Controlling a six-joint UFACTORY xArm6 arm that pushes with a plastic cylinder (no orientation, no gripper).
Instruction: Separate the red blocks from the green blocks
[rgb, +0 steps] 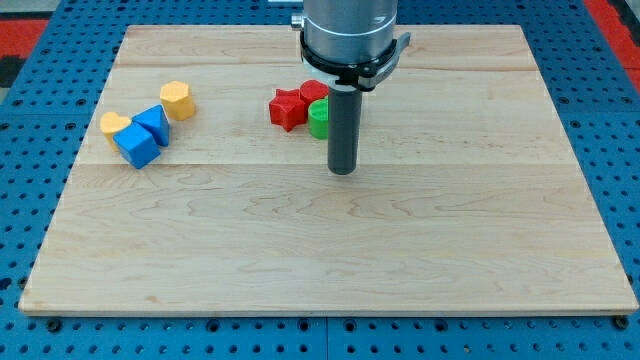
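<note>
A red star-shaped block (287, 108) lies near the board's top middle. A second red block (314, 93), rounded, touches it on the right. A green round block (319, 120) sits just below that red block and touches it; the rod hides its right side. My tip (343, 171) rests on the board just below and to the right of the green block, close to it. No other green block shows.
At the view's left lie two yellow blocks (177, 100) (115, 125) and two blue blocks (152, 123) (136, 146), bunched together. The wooden board (330, 250) ends in edges on all sides, with blue pegboard (30, 200) around it.
</note>
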